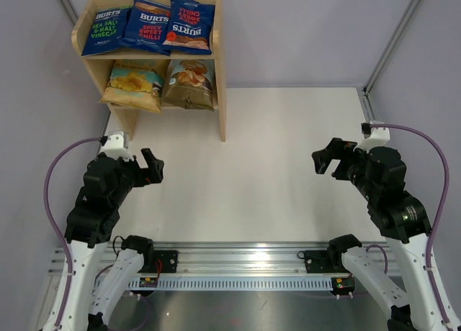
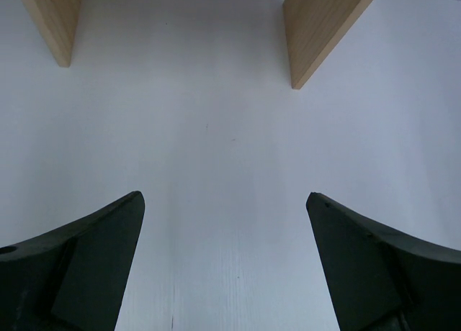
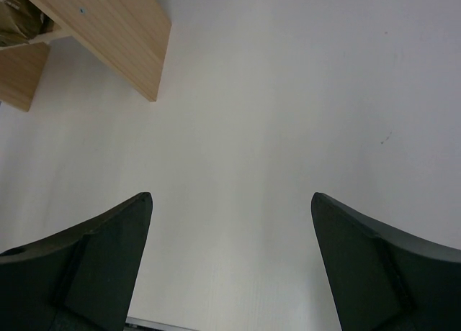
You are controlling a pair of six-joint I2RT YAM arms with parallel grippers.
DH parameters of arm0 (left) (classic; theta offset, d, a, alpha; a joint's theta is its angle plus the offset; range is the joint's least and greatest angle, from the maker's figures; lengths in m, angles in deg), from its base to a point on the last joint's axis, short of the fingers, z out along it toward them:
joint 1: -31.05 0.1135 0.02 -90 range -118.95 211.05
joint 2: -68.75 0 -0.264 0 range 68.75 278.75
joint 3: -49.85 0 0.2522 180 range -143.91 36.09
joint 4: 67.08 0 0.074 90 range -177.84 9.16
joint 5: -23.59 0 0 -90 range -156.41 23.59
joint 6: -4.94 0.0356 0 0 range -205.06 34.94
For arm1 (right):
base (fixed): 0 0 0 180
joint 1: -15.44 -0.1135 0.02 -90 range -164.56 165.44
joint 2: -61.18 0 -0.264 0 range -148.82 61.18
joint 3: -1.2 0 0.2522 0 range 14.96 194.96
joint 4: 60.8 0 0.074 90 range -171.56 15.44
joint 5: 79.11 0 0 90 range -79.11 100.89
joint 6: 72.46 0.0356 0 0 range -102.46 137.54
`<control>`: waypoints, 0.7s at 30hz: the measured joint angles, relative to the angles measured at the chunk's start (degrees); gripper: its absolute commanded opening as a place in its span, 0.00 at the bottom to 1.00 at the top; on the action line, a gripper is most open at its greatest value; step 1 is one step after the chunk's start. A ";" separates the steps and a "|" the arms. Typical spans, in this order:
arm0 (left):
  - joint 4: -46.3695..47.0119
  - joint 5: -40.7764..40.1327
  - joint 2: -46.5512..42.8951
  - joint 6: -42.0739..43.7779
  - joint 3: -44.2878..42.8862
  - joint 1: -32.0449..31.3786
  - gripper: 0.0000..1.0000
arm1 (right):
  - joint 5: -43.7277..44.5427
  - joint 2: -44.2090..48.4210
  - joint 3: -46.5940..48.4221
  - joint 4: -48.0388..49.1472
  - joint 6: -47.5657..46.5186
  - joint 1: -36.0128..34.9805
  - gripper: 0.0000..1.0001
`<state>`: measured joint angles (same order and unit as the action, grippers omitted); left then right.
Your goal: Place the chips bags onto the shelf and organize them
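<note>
The left gripper point(image 1: 151, 165) and right gripper point(image 1: 327, 156) hang spread wide, empty, over the table point(image 1: 259, 180). Ahead of the left one, the shelf point(image 1: 221, 93) holds 5 chips bags point(image 1: 148, 25): 3 up top, 2 below.

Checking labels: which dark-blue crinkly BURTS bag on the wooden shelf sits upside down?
The rightmost dark-blue BURTS bag; its lettering alone reads inverted.

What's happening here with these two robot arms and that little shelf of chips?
Nothing is being handled right now. All five chips bags sit on the shelf: three dark-blue Burts bags on the top tier, the yellow bag and the Cassava bag on the lower one. The left gripper and right gripper hang open over the table, holding nothing.
</note>
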<state>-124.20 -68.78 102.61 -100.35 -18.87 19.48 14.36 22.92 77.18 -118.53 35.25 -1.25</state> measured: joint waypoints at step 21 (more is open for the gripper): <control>4.92 -7.32 -14.88 2.23 13.90 -0.04 0.99 | 4.90 16.44 -8.74 -1.81 -3.76 -0.09 1.00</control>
<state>-119.28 -76.10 87.73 -98.12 -4.97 19.43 19.25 39.35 68.44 -120.34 31.49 -1.34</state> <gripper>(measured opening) 0.988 0.993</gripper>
